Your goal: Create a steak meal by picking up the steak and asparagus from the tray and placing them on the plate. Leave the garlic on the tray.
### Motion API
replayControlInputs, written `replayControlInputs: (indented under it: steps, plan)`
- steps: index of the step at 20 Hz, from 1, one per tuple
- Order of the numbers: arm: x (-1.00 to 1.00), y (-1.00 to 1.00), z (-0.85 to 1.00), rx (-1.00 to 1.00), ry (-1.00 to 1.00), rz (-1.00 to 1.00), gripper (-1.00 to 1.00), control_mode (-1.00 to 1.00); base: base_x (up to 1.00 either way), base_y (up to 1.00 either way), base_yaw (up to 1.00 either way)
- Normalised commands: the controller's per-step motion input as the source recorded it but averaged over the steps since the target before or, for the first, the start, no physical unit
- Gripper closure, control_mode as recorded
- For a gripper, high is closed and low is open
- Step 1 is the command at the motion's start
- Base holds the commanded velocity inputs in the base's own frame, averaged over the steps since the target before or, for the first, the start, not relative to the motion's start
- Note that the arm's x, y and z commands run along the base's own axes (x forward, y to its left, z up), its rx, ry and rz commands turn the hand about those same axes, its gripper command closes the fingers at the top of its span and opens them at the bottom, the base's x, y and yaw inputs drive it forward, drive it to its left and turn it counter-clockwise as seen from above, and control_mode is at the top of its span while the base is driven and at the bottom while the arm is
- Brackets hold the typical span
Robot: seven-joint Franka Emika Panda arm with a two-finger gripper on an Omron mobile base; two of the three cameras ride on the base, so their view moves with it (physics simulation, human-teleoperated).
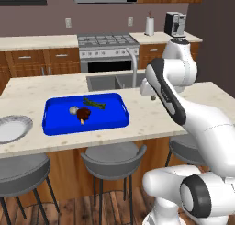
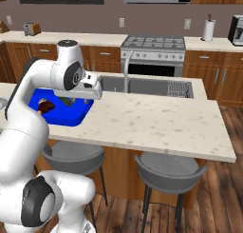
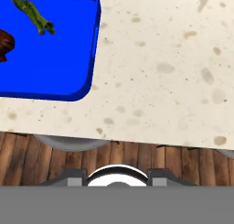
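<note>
The blue tray (image 1: 55,124) lies on the island counter and holds the dark brown steak (image 1: 84,112), the pale garlic (image 1: 73,110) and the green asparagus (image 1: 94,103). In the hand view the asparagus (image 3: 32,13) and an edge of the steak (image 3: 5,45) sit in the tray's corner (image 3: 68,77). The plate (image 1: 11,127) rests left of the tray at the counter's edge. My gripper (image 1: 150,97) hangs above bare counter to the right of the tray, pointing down. Its fingertips (image 3: 75,175) stand wide apart at the bottom of the hand view, open and empty.
A sink (image 1: 110,81) with a tall faucet (image 1: 134,63) is set into the counter behind the tray. Grey stools (image 1: 112,156) stand under the front edge. Bare speckled counter (image 2: 156,118) stretches to the right of the tray.
</note>
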Motion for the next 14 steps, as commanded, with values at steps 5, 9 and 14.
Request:
replayControlInputs:
  steps: [5, 9, 14]
  plan:
    - [-0.35, 0.00, -0.01, 0.00, 0.00, -0.01, -1.00, -1.00, 0.00, 0.00, 0.00]
    - [-0.61, 0.00, -0.21, 0.00, -0.02, 0.00, -1.00, -1.00, 0.00, 0.00, 0.00]
    - [-0.32, 0.00, -0.20, 0.00, 0.00, 0.00, -1.00, -1.00, 0.00, 0.00, 0.00]
